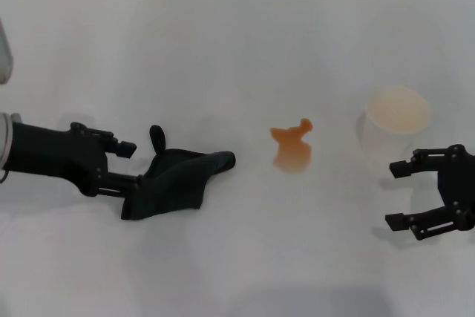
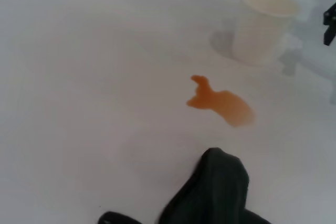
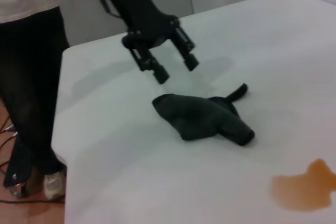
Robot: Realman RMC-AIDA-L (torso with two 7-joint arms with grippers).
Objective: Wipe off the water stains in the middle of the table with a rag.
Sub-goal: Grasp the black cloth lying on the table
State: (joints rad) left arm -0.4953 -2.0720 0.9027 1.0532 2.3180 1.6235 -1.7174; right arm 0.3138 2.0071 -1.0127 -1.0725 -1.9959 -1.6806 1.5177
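Lying just beside left tool (image 1: 132, 165): rag (image 1: 174, 182).

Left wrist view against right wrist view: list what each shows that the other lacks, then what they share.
Only the left wrist view shows the pale cup, upright beyond the water stains. Only the right wrist view shows the left hand, fingers open, raised just behind the rag, plus a person standing past the table edge. Both share the dark rag lying on the white table and the orange stains, apart from the rag.
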